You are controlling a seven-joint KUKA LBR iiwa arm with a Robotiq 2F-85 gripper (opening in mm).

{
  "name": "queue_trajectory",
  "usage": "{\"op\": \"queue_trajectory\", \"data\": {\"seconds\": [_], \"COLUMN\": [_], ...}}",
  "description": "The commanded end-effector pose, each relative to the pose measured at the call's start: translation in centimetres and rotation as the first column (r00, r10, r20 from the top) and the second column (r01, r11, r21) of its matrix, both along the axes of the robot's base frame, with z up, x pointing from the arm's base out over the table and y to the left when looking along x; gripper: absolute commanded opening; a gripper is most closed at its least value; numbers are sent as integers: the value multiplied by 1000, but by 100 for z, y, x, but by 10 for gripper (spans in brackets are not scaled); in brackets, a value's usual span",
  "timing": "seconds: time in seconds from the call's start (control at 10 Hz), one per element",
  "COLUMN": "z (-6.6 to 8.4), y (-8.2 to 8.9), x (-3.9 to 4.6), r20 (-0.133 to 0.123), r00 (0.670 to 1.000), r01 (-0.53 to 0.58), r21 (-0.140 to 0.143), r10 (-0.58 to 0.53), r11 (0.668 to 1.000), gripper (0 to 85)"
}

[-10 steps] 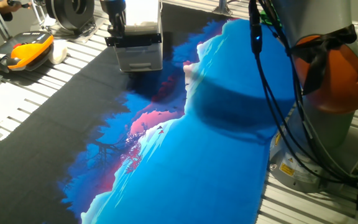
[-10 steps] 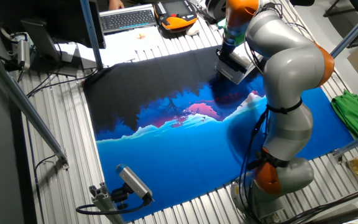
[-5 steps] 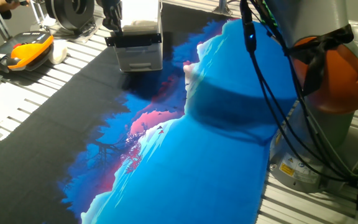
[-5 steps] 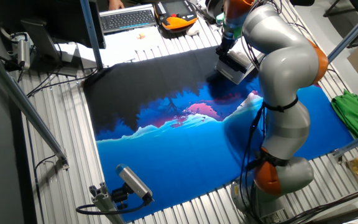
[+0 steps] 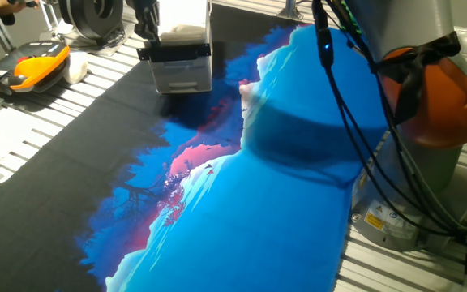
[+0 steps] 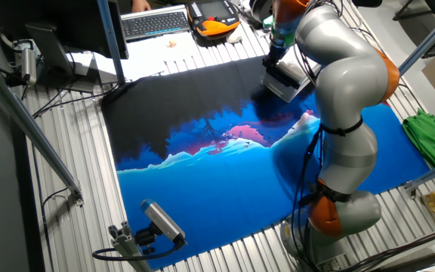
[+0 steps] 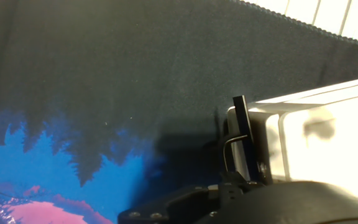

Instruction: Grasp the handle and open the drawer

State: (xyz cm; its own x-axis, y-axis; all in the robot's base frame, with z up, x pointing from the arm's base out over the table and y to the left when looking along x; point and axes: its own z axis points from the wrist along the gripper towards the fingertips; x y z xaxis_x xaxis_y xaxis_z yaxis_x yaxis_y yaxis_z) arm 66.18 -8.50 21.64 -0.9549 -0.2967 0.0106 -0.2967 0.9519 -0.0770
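Hand view shows the handle (image 7: 240,140) as a short black bar right of centre, seen nearly edge-on, held off the drawer (image 7: 316,140) front by a thin wire bracket. The drawer's white body fills the right part of the frame. Dark gripper housing is seen along the bottom edge, but the fingertips are out of frame, so whether the jaws stand wide or narrow cannot be told.

In one fixed view the gripper (image 5: 146,20) is placed at the upper left of the frame, at the left end of the handle (image 5: 174,52), above the small white cabinet (image 5: 183,71). In the other fixed view the same cabinet (image 6: 287,81) is found at the upper right, on the dark part of the printed mat (image 6: 225,151).

The step in hand is judged to be the grasp. A straight pull is called for next.
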Motion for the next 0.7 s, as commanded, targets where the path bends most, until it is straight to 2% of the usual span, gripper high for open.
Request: {"op": "queue_trajectory", "data": {"seconds": [0.0,0.6], "z": [-3,3], "y": [0,-2], "x": [-1,5], "r20": [0,7], "r00": [1000,1000], "r01": [0,5], "r21": [0,12], "r10": [0,-5], "r11": [1000,1000], "gripper": [0,0]}}
